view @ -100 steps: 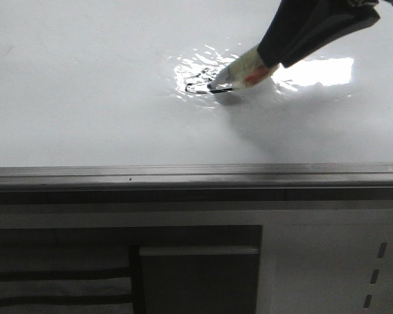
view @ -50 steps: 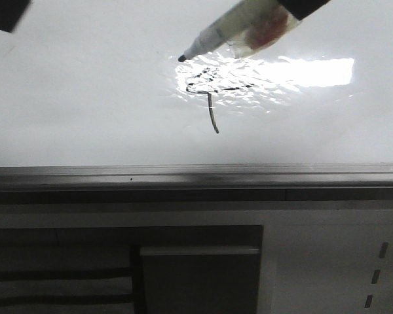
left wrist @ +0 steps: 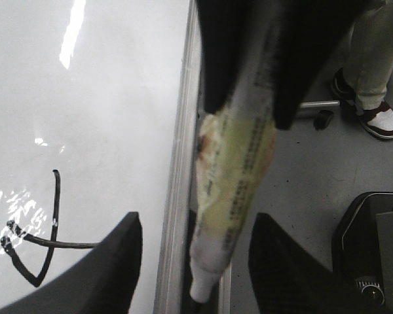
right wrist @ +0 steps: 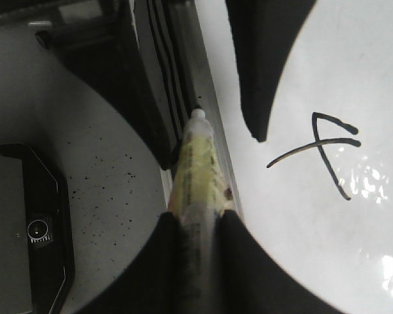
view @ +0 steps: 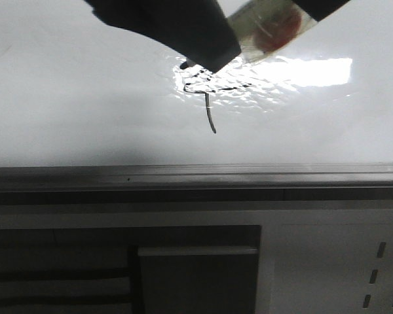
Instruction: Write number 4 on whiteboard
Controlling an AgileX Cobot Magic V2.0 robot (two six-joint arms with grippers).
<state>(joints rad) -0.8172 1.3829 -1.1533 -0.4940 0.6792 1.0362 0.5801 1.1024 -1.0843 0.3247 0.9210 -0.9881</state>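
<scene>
The whiteboard (view: 65, 111) is glossy white with a rippled glare. The number 4 (view: 208, 98) is drawn on it in thin black line; it also shows in the left wrist view (left wrist: 42, 242) and the right wrist view (right wrist: 322, 152). My right gripper (right wrist: 198, 219) is shut on a marker (right wrist: 196, 170) with a yellowish wrap, held above the board (view: 268, 23). My left gripper (left wrist: 198, 219) is open, one finger on each side of the marker's white tip end (left wrist: 206, 281), not touching it. In the front view the left gripper (view: 183, 29) hides the marker's tip.
A grey metal rail (view: 196, 175) runs along the board's near edge. Below it are a dark recess (view: 196, 268) and a pale panel with slots (view: 334, 268). A person's shoe (left wrist: 376, 118) and a black device (left wrist: 373, 248) are on the floor beside the board.
The marker left the board with the 4 finished and rose up and to the right. My left gripper came in from the upper left and now covers the marker's tip.
</scene>
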